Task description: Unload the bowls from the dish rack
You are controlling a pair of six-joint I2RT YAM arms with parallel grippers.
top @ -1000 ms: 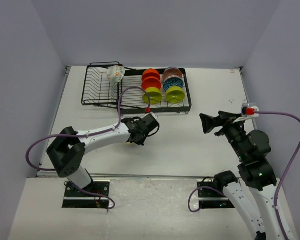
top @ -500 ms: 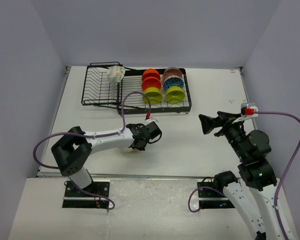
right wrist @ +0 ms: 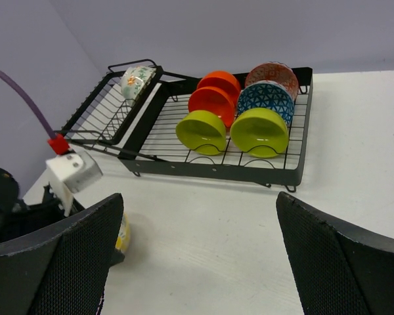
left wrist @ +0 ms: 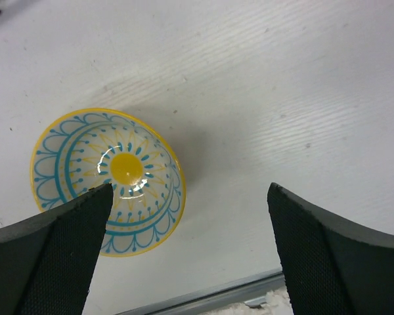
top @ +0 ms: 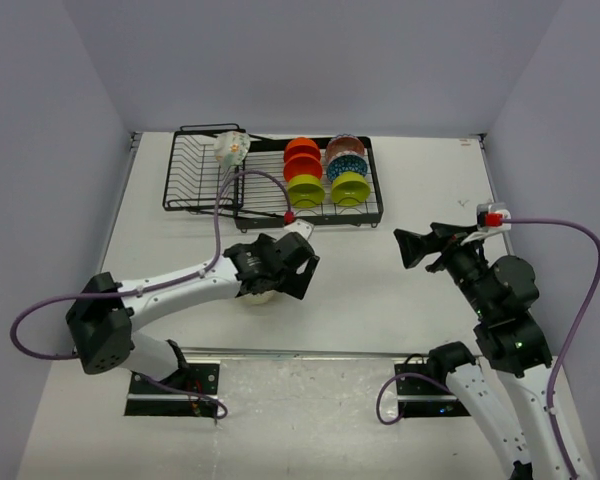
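A cream bowl [left wrist: 108,180] with a yellow rim and blue and yellow pattern sits upright on the table. My left gripper [left wrist: 189,190] hovers open above it, the bowl lying under its left finger [left wrist: 59,243]. From above, that bowl [top: 258,296] peeks out beneath the left gripper [top: 285,272]. The black dish rack [top: 360,222] holds two orange-red bowls [top: 302,158], two lime green ones [top: 305,190], a blue speckled one [top: 346,165] and a pinkish-brown one [top: 343,147]. A white floral bowl [top: 232,148] rests in its angled basket. My right gripper [top: 405,247] is open and empty, right of the rack.
The right wrist view shows the dish rack [right wrist: 203,169] ahead, with the lime bowls [right wrist: 259,130] nearest. The left arm's purple cable [top: 220,215] loops in front of the rack. The table's near edge [left wrist: 203,295] runs just in front of the released bowl.
My left gripper has opened and let go of the patterned bowl, which now rests on the table. The left arm has shifted slightly left. The right arm has barely moved.
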